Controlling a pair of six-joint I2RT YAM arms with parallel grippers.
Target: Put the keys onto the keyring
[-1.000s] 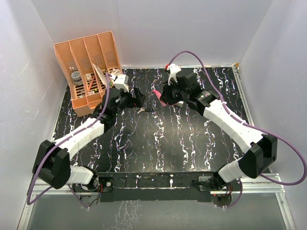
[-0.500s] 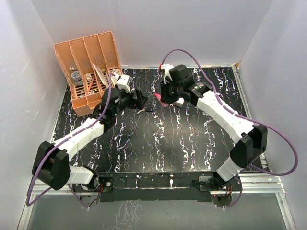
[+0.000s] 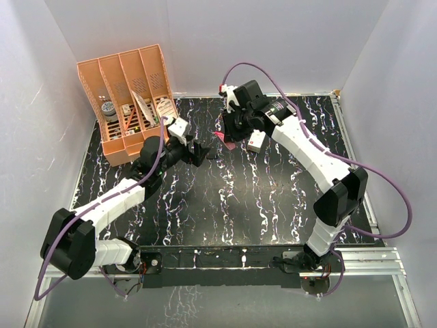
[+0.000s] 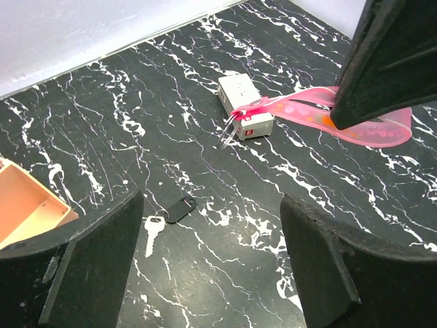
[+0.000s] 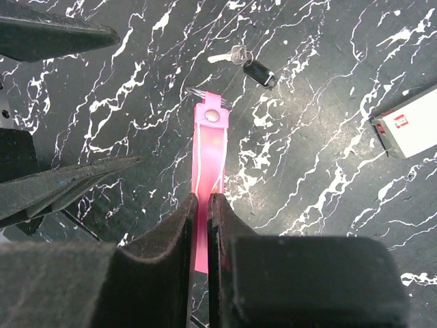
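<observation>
Keys clear in wrist views, indistinct overhead.

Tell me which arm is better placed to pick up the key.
Left. The left gripper is open and empty, with the key on the table well below it; the right gripper is shut on the strap.

Robot lab cell: white panel walls boxing in black marbled table w/ alu rail.

Top camera looks down from behind; both wrist cameras (close, angled down) share the keys.
</observation>
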